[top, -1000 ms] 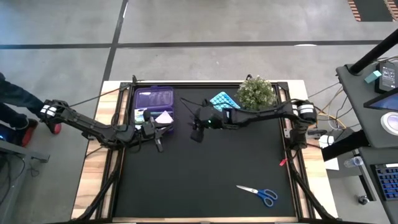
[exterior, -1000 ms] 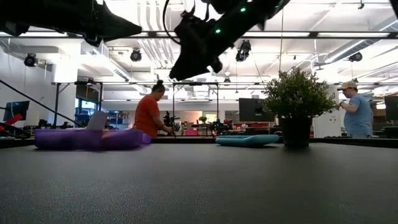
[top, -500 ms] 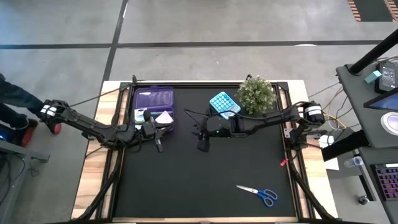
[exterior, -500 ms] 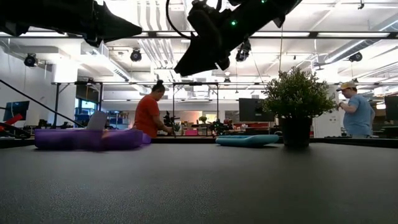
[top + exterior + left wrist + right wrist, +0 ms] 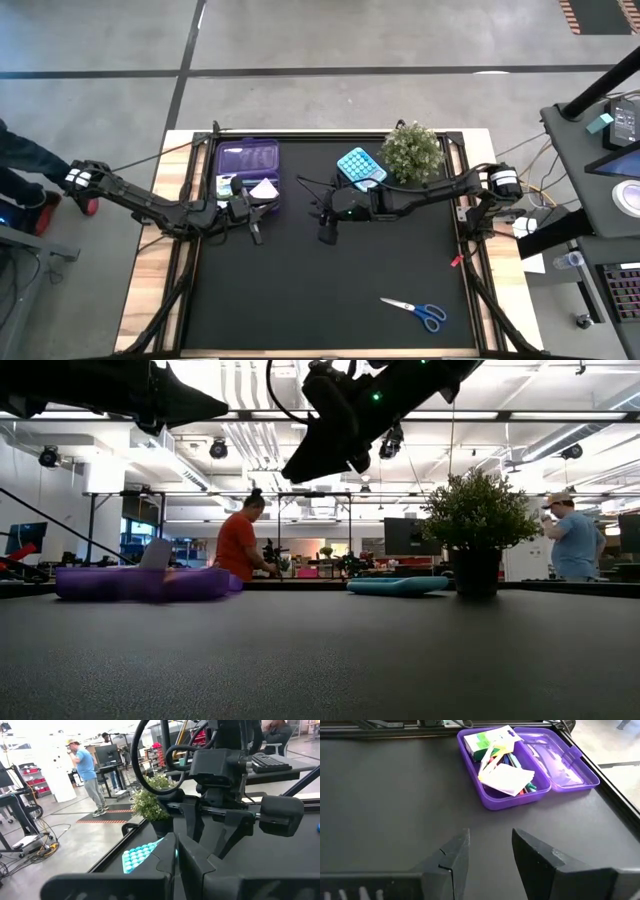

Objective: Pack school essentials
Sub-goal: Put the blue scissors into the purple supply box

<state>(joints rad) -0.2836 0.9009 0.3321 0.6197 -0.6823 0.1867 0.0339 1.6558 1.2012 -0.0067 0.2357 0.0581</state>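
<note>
The purple case (image 5: 247, 172) lies open at the table's far left; its tray (image 5: 520, 765) holds a green-white pack (image 5: 482, 742), a pale paper square (image 5: 507, 777) and coloured pens (image 5: 509, 759). The blue-handled scissors (image 5: 418, 311) lie flat near the near right corner. My right gripper (image 5: 326, 236) hangs open above the bare mat at mid-table, right of the case, its fingers (image 5: 452, 852) pointing toward it. My left gripper (image 5: 257, 236) is shut and empty, just near of the case, in the air (image 5: 176, 851).
A teal bumpy pad (image 5: 359, 166) lies at the far middle, and the potted plant (image 5: 412, 150) stands right of it. A small red thing (image 5: 455, 261) lies by the right edge. The dark mat between the grippers and the scissors is bare. People stand in the room behind.
My right gripper has moved a little toward the table's near edge, and its forearm has swung off the teal pad, which now shows whole. It then held still. My left arm has kept still.
</note>
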